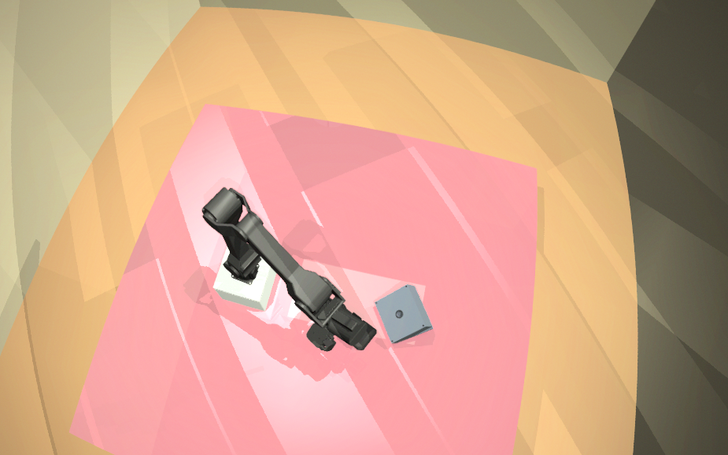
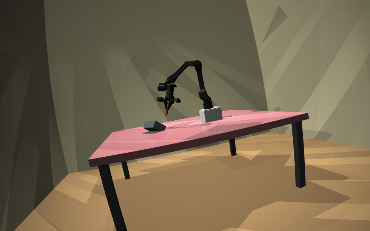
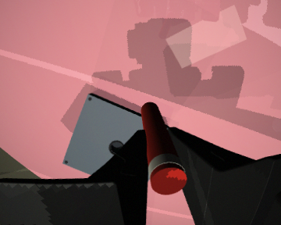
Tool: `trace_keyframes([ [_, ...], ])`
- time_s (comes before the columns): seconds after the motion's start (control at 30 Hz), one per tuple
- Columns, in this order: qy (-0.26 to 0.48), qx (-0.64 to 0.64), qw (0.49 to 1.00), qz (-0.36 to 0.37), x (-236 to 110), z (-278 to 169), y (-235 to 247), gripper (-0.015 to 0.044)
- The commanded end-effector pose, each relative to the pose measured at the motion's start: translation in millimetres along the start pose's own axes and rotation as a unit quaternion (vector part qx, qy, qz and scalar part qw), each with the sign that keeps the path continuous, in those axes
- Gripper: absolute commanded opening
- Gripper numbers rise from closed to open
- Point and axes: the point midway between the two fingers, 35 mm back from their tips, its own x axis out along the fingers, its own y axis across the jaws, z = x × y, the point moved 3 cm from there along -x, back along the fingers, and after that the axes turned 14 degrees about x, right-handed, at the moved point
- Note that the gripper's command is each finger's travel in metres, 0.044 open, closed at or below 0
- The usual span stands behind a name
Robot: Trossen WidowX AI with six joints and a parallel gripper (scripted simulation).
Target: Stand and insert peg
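My gripper is shut on the red peg. The peg is held well above the table, close to upright with a slight lean in the exterior view. Its white-banded end is up towards the wrist camera, and its plain end points down below the fingertips. In the top view the hand hides the peg. The grey-blue sloped panel stands on the table, beyond and beside the peg. Its dark round hole shows in its face, partly covered by a finger in the wrist view.
The pink table carries the panel and the white base block under the arm. The hand is between the base block and the panel in the top view, near the panel's left side. Shadows and light patches cross the table top.
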Motion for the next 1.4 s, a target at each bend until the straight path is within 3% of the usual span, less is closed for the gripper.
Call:
trace_keyframes([
  [0.0, 0.023, -0.032, 0.999, 0.007, 0, -12, 6, 0.0],
  [0.37, 0.092, -0.127, 0.987, 0.022, 4, -49, 17, 0.0],
  [1.37, 0.102, -0.139, 0.985, 0.024, 53, -65, 20, 0.0],
])
